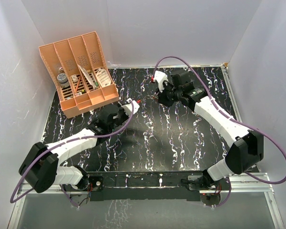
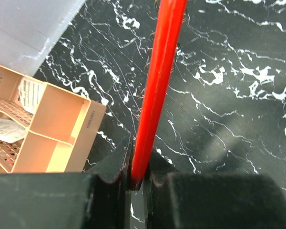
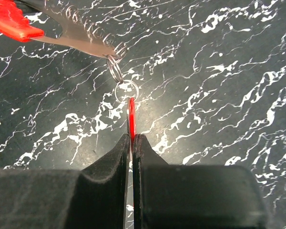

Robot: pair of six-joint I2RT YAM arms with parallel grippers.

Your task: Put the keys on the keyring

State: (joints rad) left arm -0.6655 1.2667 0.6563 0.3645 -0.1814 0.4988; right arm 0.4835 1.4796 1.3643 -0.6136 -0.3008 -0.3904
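The left fingers are clenched on the red rim of the long oval keyring, holding it off the black, white-veined bench and steady for threading. The right fingers pinch the tiny red-headed key edge-on. Its wire ring is uppermost, meeting a coiled steel tongue, apparently so it can hook on.

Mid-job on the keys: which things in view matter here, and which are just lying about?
In the job: keyring, clamped in left gripper; key, clamped in right gripper.
Lying about: orange organizer, with small jar and cards in its slots.
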